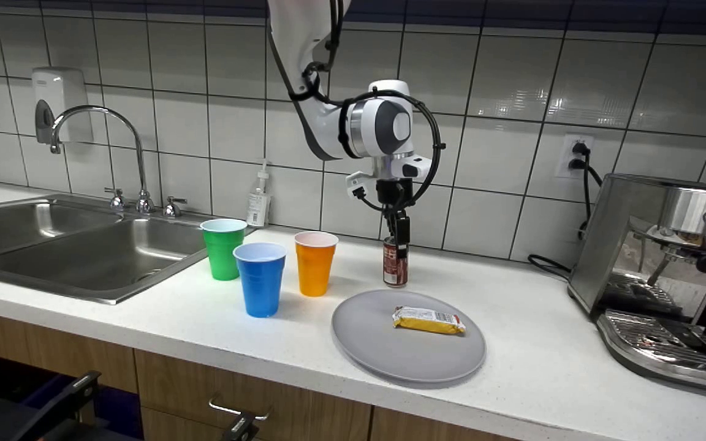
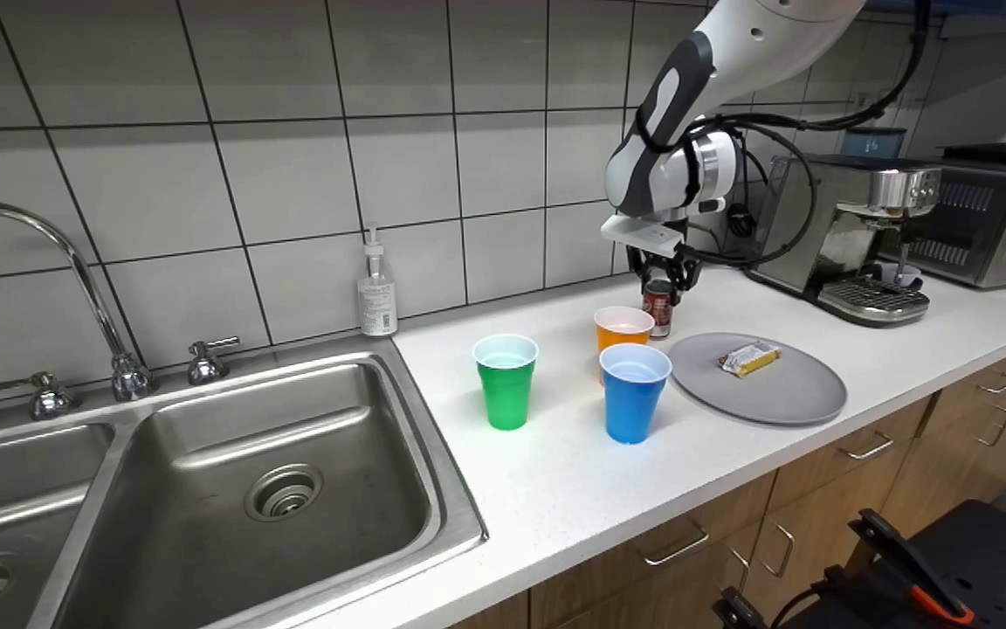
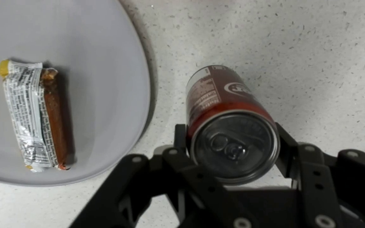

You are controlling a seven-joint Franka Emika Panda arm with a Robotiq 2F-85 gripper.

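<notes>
Toward the back edge of the table [image 1: 531, 318]: a red can [image 3: 230, 123], upright in both exterior views, its base apparently down on the surface
Tool [image 3: 232, 142]: opening, its jaws still around the can, as the wrist view shows, with a dark pad against either side of its upper part; it hangs from the single arm [image 1: 328, 131] (so no other arm to weigh for being nearer)
Can from tool: directly below and between the pads, long axis vertical, close to the line along which the tool points; the grip runs across the can's width, not its length
Plate [image 1: 365, 337]: grey, just beside the can yet apart from it, on the side of the table's front edge
Wrapped bar [image 1: 429, 320]: flat on the plate, roughly parallel to the table's front edge
Orange cup [image 1: 315, 264]: the nearest cup to the can, on the side of the sink [image 2: 424, 437]
Blue cup [image 1: 260, 280] and green cup [image 1: 221, 251]: farther toward the sink, the blue one closer to the front edge
Coffee machine [image 1: 647, 257]: well apart from the can, on the side away from the sink
</notes>
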